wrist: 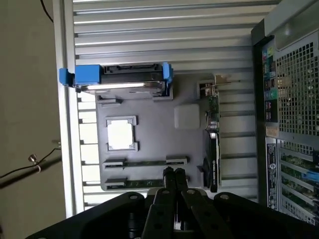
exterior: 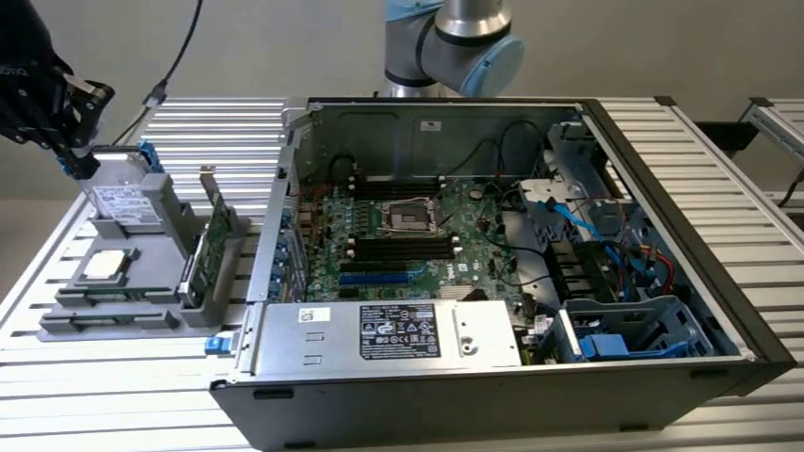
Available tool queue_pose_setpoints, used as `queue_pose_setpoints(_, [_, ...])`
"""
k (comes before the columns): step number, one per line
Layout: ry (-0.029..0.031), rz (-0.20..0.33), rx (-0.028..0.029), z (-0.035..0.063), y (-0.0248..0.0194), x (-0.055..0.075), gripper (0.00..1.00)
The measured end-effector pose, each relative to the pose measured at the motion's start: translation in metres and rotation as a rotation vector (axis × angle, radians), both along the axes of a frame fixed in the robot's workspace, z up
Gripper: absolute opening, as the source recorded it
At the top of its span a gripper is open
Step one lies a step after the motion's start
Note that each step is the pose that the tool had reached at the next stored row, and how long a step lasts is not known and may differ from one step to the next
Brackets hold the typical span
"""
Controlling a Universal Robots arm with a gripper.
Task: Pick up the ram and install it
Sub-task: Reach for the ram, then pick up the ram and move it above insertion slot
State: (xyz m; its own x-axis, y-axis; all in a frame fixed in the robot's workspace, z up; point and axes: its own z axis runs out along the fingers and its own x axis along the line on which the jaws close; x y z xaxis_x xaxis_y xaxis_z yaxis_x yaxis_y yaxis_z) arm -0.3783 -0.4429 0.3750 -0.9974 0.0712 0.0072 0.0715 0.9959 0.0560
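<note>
My gripper (wrist: 174, 172) hangs shut above the grey parts tray (wrist: 189, 97), its two black fingers pressed together with nothing between them. In the exterior view the gripper (exterior: 81, 166) is high at the left, over the tray's (exterior: 107, 325) near end. Just past the fingertips, two thin dark strips stand on edge in the tray's clips. The nearer strip (wrist: 144, 183) and the other one (wrist: 144, 162) look like the ram seen edge-on, though I cannot be sure. The open computer case (exterior: 653, 198) shows its motherboard with black memory slots (exterior: 399, 250) beside the processor socket.
On the tray also stand a silver hard drive with blue rails (wrist: 119, 79), a square processor chip (wrist: 121, 135) and a green expansion card (wrist: 212, 129) on edge. The power supply (exterior: 390, 331) fills the case's near side. Blue cables and drive cages (exterior: 616, 330) crowd the exterior view's right.
</note>
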Motion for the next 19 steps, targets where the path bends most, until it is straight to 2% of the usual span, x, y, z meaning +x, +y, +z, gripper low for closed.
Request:
queue_pose_setpoints(3, [0.0,0.0,0.0,-0.0039,-0.0042,-0.013,0.1])
queue_pose_setpoints(7, [0.0,0.0,-0.0001,-0.0076,-0.007,-0.03,0.1])
queue_pose_setpoints(19, [0.0,0.0,0.0,-0.0077,-0.007,-0.031,0.1])
